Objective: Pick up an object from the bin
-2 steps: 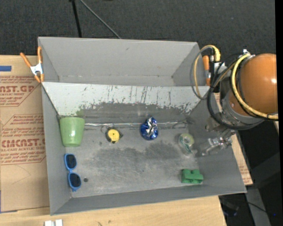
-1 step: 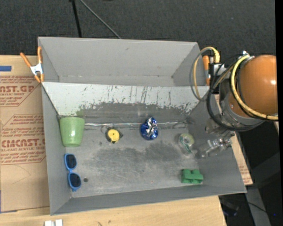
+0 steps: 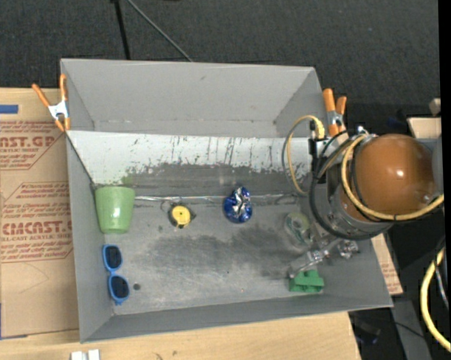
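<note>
Bin layout: five loose items on the floor, arm at the right.

The cup sits against the left wall, with the sunglasses in front of it in the front left corner. Right of the cup lie a small wheel, then a ball. The block lies front right, just beside the gripper.

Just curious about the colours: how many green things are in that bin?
2. A green cup by the left wall; a small green block at the lower right, beside the gripper. The arm may hide more.
</note>
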{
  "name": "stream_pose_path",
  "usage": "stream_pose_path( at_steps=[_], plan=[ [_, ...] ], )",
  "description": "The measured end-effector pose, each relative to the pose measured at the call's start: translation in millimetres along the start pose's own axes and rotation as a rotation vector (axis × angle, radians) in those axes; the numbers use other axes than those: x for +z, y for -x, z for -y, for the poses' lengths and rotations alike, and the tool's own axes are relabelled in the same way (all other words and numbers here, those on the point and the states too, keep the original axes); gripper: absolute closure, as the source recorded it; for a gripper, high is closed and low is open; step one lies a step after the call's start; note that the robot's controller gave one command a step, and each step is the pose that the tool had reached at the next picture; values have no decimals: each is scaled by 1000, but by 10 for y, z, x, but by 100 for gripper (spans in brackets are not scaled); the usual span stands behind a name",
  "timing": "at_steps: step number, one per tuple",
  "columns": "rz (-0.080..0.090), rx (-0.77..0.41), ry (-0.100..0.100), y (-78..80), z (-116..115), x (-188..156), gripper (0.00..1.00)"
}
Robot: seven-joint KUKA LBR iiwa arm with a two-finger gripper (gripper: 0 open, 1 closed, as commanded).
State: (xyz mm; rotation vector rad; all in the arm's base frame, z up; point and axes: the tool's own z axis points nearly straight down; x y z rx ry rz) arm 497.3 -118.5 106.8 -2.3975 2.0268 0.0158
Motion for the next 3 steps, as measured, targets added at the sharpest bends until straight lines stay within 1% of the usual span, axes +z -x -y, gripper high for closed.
stream_pose_path(
  at_steps=[1, 2, 3],
  plan=[
    [0, -133, -5, 237, -129, 384, 0],
    [-6, -130, -7, 201, -126, 374, 100],
    [-9, -554, -5, 170, 259, -351, 100]
  ],
)
